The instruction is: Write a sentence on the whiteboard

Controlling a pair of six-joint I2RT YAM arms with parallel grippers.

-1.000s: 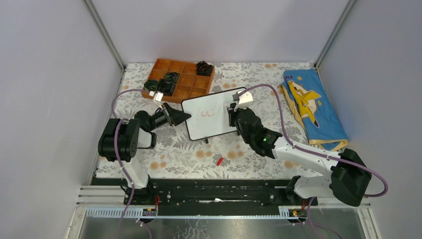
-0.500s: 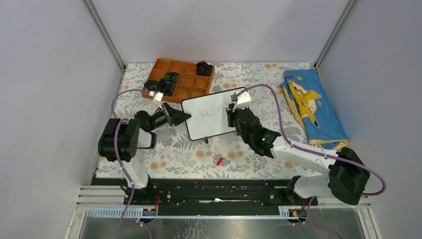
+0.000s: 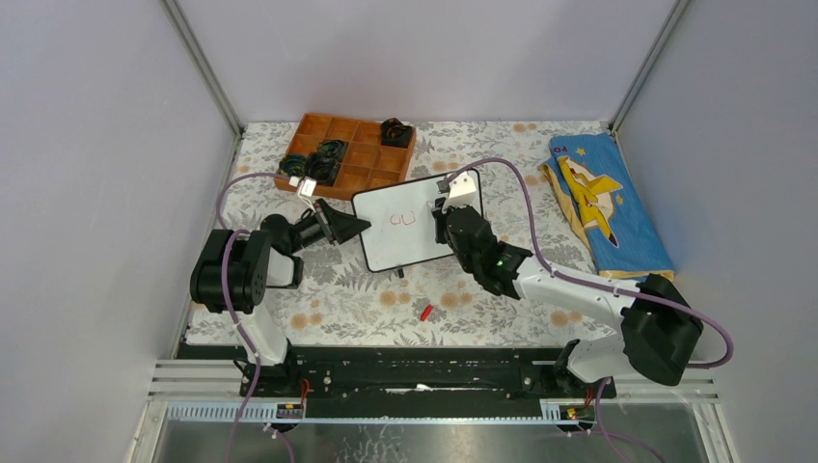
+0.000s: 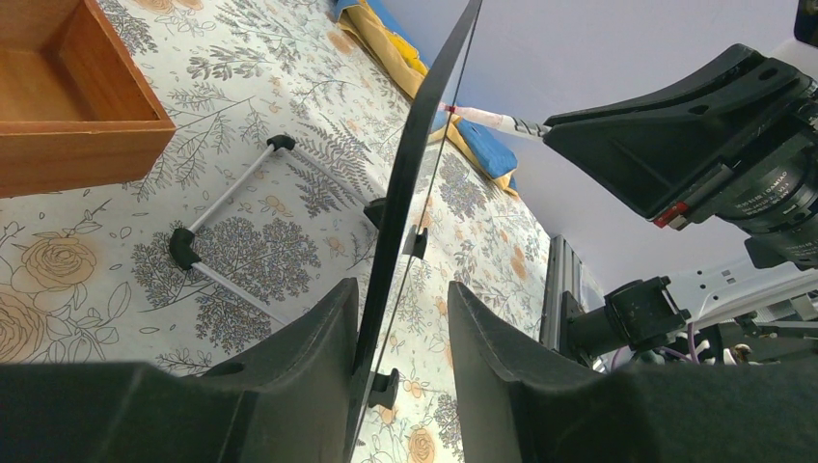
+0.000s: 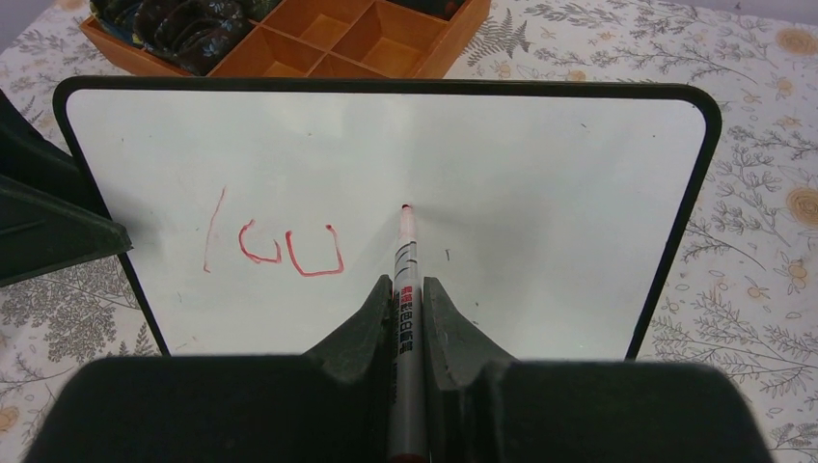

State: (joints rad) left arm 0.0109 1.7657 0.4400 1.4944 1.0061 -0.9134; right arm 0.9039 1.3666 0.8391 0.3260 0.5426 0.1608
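Observation:
The whiteboard (image 3: 410,243) stands tilted on its wire legs mid-table, with a few red marker strokes, the sentence (image 3: 400,219), on its left half; in the right wrist view the sentence (image 5: 280,249) is three loose red shapes. My right gripper (image 3: 446,214) is shut on a grey marker (image 5: 405,260) whose red tip touches the whiteboard (image 5: 550,193) just right of the strokes. My left gripper (image 3: 359,226) straddles the board's left edge (image 4: 417,154). One finger (image 4: 323,328) rests against the frame, the other (image 4: 482,328) stands clear of it.
An orange compartment tray (image 3: 359,189) with black items (image 3: 323,162) sits behind the board to the left. A blue and yellow cloth (image 3: 603,207) lies at the right. A small red cap (image 3: 425,312) lies on the floral tablecloth in front of the board.
My right gripper has shifted slightly left across the board with the marker. The left gripper and the board have stayed put.

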